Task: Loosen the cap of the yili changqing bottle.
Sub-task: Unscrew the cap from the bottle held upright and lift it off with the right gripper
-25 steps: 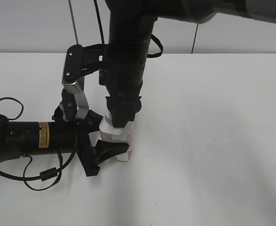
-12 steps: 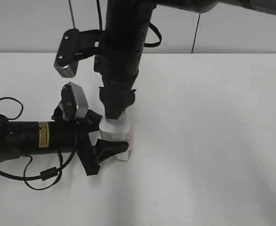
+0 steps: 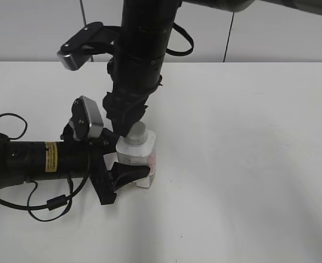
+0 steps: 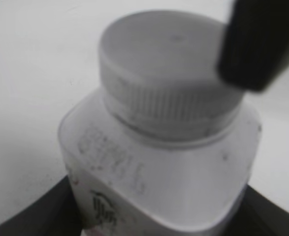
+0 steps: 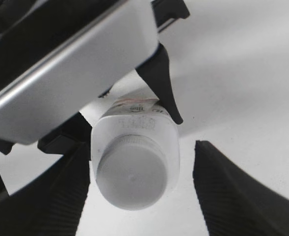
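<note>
Yili changqing bottle [image 3: 137, 159] stands upright on the table [image 3: 248, 164], clamped low by the left gripper [image 3: 129, 174] so it cannot spin. Above the cap [image 5: 129, 172], the right gripper [image 5: 142, 191] hovers, fingers [image 5: 233, 191] spread wide, gripping nothing.

Upright bottle [image 3: 139, 156] on white table [image 3: 248, 164]

There is one bottle [image 3: 138, 159] at the centre of the frame, with one cap [image 3: 136, 131] on it. Two grippers are visible: the left gripper [image 3: 129, 164] and the right gripper [image 3: 126, 121].
</note>
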Robot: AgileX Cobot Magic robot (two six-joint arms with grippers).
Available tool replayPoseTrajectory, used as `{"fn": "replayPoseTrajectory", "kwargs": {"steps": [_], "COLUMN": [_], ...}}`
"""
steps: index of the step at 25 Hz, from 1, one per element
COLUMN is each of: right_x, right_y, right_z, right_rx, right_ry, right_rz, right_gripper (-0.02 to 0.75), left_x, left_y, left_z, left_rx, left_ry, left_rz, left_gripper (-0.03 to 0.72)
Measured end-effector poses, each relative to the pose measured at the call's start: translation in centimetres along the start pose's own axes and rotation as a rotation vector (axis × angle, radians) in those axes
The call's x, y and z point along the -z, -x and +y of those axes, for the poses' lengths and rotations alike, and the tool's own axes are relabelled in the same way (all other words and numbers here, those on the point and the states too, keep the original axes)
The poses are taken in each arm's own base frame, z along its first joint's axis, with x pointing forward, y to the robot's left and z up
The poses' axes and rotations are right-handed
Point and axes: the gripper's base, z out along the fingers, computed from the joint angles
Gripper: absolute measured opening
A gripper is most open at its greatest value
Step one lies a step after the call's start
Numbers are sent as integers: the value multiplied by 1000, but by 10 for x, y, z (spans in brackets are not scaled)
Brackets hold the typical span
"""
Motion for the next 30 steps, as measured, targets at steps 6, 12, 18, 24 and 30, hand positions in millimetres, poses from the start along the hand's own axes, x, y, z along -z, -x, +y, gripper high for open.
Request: {"fn": "replayPoseTrajectory", "kwargs": {"steps": [6,12,18,24,30], "right_x": [2,4,2,-4,-4], "right_y": [-2,-3,-4,-9,-9], "right_z": [0,-1,-1,0,0], "right_rx": [-230,-579,-715,-739,-730], "right_ry": [-12,-34,-34,-34,-34], "right_rz": [5,7,14,41,41], "right_gripper": [520,520,520,520,502], "left_x": [0,0,0,0,0], "left_y": [0,0,0,0,0], "left_z": [0,0,0,0,0], "left_rx": [0,-1,-1,-2,-2], "left_ry": [0,-2,-2,-3,-3], "left_rz": [0,0,0,1,1], "left_gripper": [451,449,449,449,449]}}
